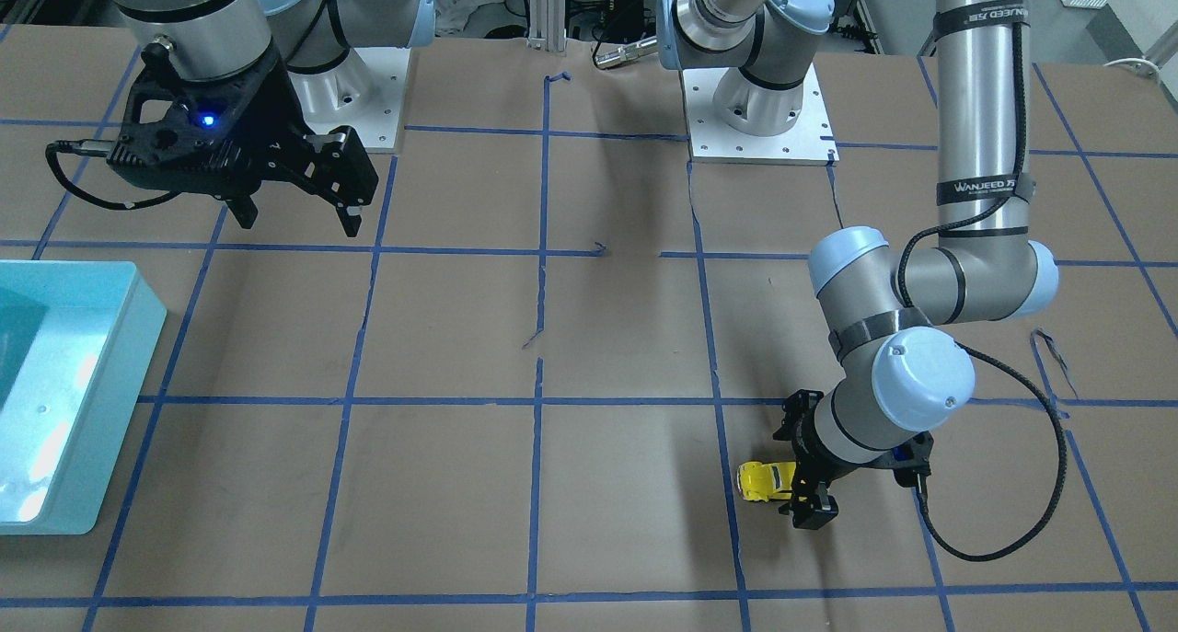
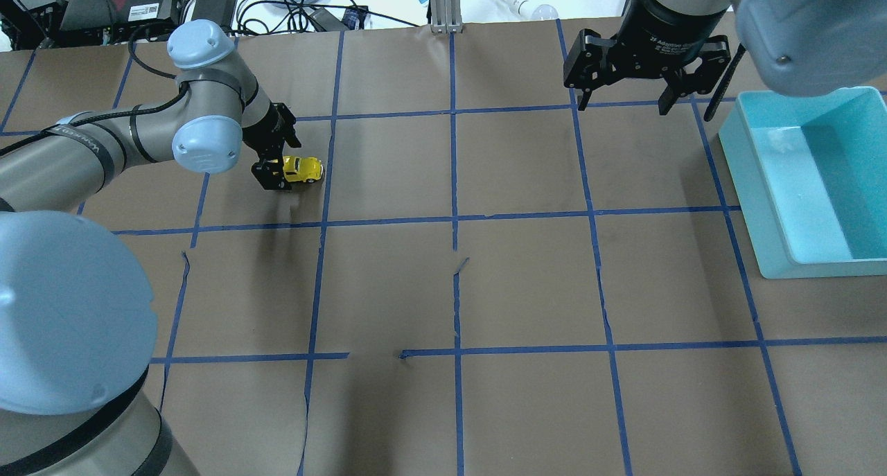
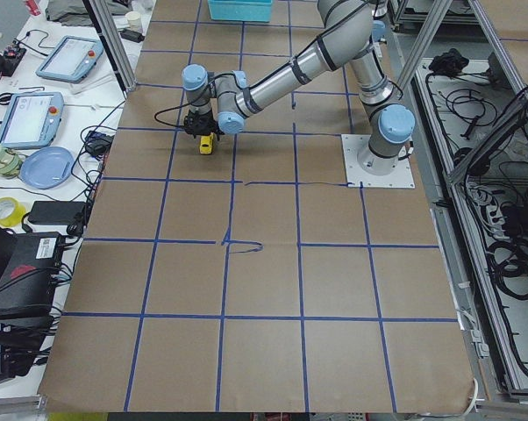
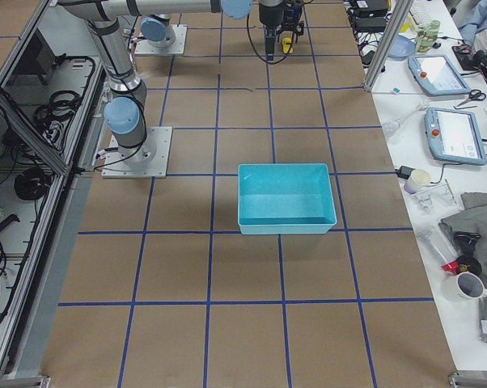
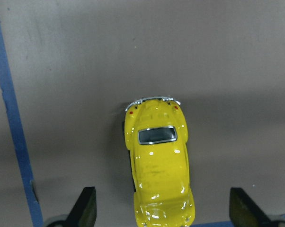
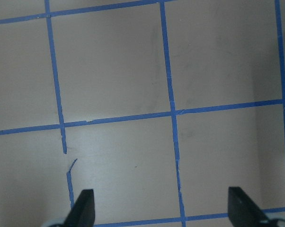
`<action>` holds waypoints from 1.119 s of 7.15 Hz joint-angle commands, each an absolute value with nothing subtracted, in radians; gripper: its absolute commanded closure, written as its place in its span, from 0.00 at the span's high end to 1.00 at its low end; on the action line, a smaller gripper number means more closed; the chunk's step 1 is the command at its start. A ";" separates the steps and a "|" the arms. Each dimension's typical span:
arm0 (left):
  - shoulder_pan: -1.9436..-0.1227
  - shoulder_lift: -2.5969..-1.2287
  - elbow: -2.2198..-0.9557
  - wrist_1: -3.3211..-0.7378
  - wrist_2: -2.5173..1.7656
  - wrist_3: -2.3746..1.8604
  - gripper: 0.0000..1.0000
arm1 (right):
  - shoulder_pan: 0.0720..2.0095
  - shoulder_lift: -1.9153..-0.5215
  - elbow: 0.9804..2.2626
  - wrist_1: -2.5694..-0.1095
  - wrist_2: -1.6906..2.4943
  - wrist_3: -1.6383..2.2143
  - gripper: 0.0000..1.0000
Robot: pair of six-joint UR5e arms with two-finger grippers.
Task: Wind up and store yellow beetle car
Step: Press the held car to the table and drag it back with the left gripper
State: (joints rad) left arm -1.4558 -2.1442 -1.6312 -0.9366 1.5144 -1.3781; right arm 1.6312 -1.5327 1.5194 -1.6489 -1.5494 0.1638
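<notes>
**Item 1: my left pincer** (image 5: pixel 164 210). Its fingers (image 5: pixel 85 208) are spread wide and grip nothing. It is lowered to the table (image 2: pixel 527 282) on my left side, on the half farther from my bases. One fingertip stands on each side of the car, with clear paper showing between each tip and the bodywork.

**Item 2: yellow beetle car** (image 5: pixel 159 165). It sits roof up on the brown paper, between the fingers of my left pincer and touching neither. In the left wrist view the chrome bumper and two small red lights face away from the pincer, and the dark window is uppermost. A strip of blue tape (image 5: pixel 12 118) runs beside the car. I cannot tell whether its wheels turn.

**Item 3: my right pincer** (image 2: pixel 624 105). Its fingers are parted and there is nothing between them. It hangs above the table on my right side, over the blue grid, near the bin's far corner.

**Item 4: teal bin** (image 2: pixel 745 199). It is rectangular with an open top and stands on the table at my right edge, well apart from the car. Its floor shows pale glare, and I can make out nothing lying in it.

**Item 5: table covering.** It is brown paper marked into squares with blue tape, torn in a few places.
</notes>
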 commanded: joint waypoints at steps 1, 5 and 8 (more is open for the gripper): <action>-1.454 -2.149 -1.629 -0.937 1.516 -1.373 0.33 | 1.631 -1.532 1.520 -1.649 -1.548 0.163 1.00; -1.453 -2.135 -1.585 -0.945 1.491 -1.385 0.00 | 1.629 -1.534 1.520 -1.647 -1.551 0.161 1.00; -1.454 -2.140 -1.592 -0.980 1.333 -1.393 0.00 | 1.632 -1.539 1.520 -1.646 -1.546 0.164 1.00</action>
